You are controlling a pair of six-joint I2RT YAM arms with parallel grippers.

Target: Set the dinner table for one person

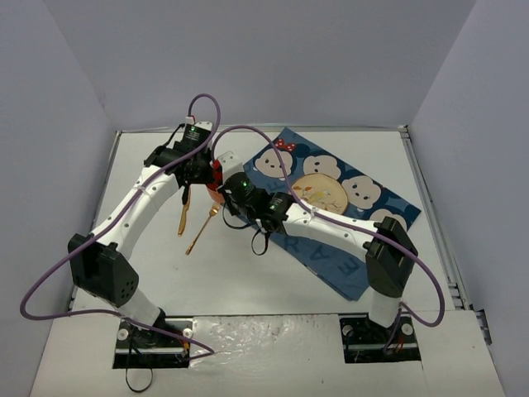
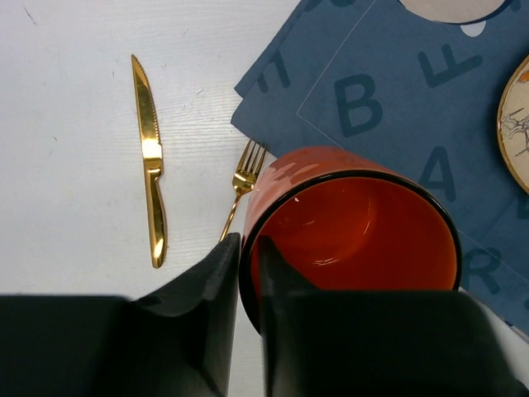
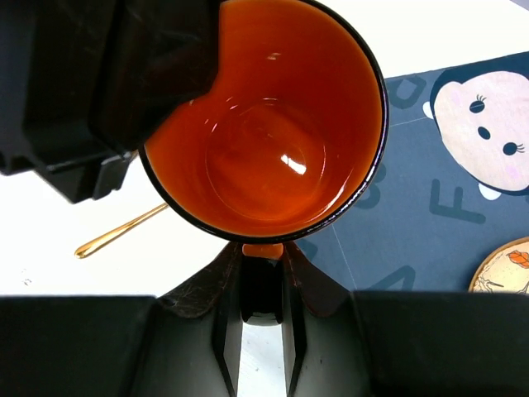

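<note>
Orange-red inside and out with a thin black rim, the cup (image 2: 355,231) sits between both arms, near the left edge of the dark blue lettered cloth (image 2: 388,99). The left gripper (image 2: 248,244) is closed on the cup's wall, with one finger inside the rim and one outside. The right gripper (image 3: 262,248) is closed from the opposite side on a small dark piece projecting just under the rim. The cup's base touches nothing.

The white counter (image 1: 248,273) spreads beneath the arms, filling the floor between the pale walls. A gold knife (image 2: 151,157) and a gold fork (image 2: 242,186) lie on it just left of the cloth, side by side but apart, and the fork's tines nearly reach the cloth's corner. A round yellowish plate (image 1: 321,192) rests on the cloth.
</note>
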